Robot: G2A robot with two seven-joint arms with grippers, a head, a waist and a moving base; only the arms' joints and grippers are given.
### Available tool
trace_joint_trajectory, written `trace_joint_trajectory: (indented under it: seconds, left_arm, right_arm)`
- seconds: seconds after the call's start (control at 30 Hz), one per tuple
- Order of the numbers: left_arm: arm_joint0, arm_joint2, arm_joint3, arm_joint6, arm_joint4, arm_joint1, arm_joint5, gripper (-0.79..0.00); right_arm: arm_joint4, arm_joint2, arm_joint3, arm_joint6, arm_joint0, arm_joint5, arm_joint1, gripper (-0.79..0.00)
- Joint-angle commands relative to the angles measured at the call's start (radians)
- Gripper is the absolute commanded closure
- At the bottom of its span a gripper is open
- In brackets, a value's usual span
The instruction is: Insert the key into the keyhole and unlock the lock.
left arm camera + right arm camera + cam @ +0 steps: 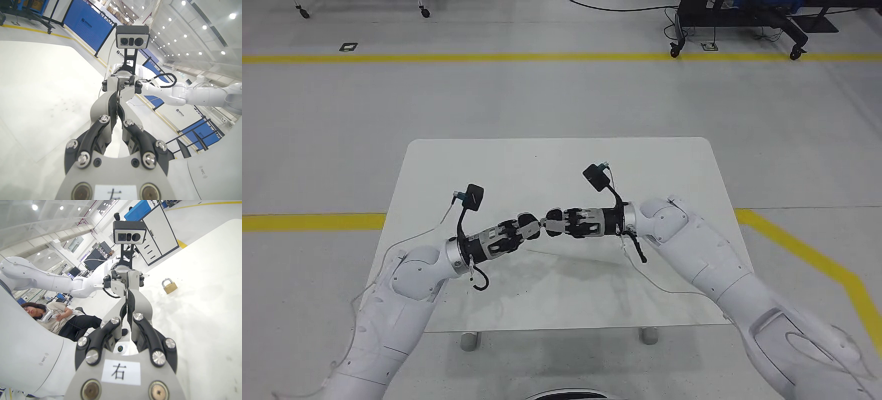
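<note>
Meeting tip to tip above the middle of the white table (662,170), the left gripper (530,224) and the right gripper (552,217) are both held level. Each gripper's ribbed fingers are pressed together. What lies between the pads cannot be told. The brass padlock (169,286), shackle closed, lies flat on the table surface, near the grippers but apart from both.

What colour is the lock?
The lock is brassy gold, with silver on top; the right wrist view shows it best.
</note>
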Motion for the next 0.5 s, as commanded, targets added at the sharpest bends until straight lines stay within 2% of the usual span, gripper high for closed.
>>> trace_joint_trajectory:
  seconds: [0.0,0.1,0.17,0.2,0.23,0.27,0.3,0.37,0.47]
  left_arm:
    - [-0.001,0.002,0.003,0.004,-0.002,0.001,-0.002,0.0]
    - [-0.002,0.004,0.006,0.003,-0.007,0.003,-0.003,0.0]
    - [-0.004,0.007,0.007,-0.002,-0.009,0.004,-0.004,-0.222]
    - [-0.005,0.008,0.008,-0.004,-0.01,0.005,-0.005,-0.369]
    - [-0.007,0.01,0.009,-0.006,-0.01,0.005,-0.006,-0.459]
    - [-0.008,0.011,0.01,-0.008,-0.01,0.006,-0.007,-0.483]
    - [-0.008,0.013,0.011,-0.008,-0.009,0.006,-0.008,-0.477]
    - [-0.01,0.017,0.012,-0.009,-0.007,0.007,-0.011,-0.369]
    - [-0.011,0.023,0.012,-0.007,-0.004,0.008,-0.015,-0.249]
  right_arm:
    - [-0.008,0.005,0.005,0.0,0.0,0.0,0.0,0.0]
    - [-0.009,0.007,0.004,0.0,-0.002,0.0,-0.003,0.0]
    - [-0.01,0.008,0.003,0.0,-0.003,0.0,-0.003,0.0]
    - [-0.008,0.009,0.004,0.0,-0.003,0.0,-0.004,0.0]
    - [-0.008,0.01,0.004,0.0,-0.004,0.0,-0.004,0.0]
    - [-0.008,0.01,0.004,0.0,-0.004,0.0,-0.004,0.0]
    - [-0.008,0.012,0.003,0.0,-0.004,0.0,-0.004,0.0]
    - [-0.012,0.015,0.004,0.0,-0.005,0.0,-0.005,0.0]
    - [-0.019,0.018,0.004,0.0,-0.007,0.0,-0.005,0.0]
